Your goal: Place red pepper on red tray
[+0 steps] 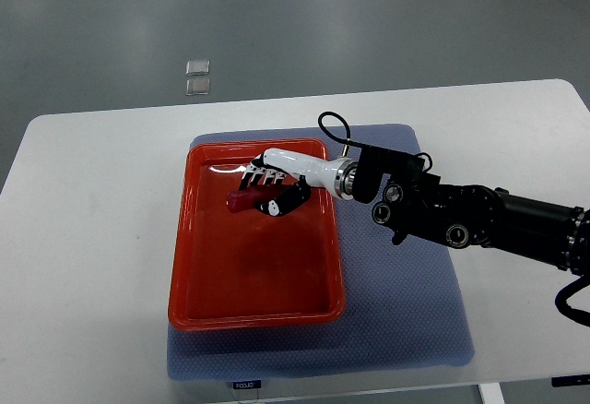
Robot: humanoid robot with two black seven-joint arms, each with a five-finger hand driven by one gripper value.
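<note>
The white table [92, 238] carries a blue-grey mat [406, 312], and on the mat's left half sits the red tray [258, 316], long axis running 12 to 6 o'clock. Inside the tray, toward its 12 o'clock end, lies the red pepper [243, 202] — long axis roughly 9 to 3 o'clock, its free end pointing at 9. The right hand [277, 187] closes over the pepper's 3 o'clock end, fingers [263, 179] curled down around it, grasping it just above or on the tray floor — which, I cannot tell. The right arm [461, 219] stretches off toward 4 o'clock across the mat. Nothing else lies inside the tray.

Two small clear squares [197, 76] sit on the grey floor [369, 26] at 12 o'clock, beyond the table.
</note>
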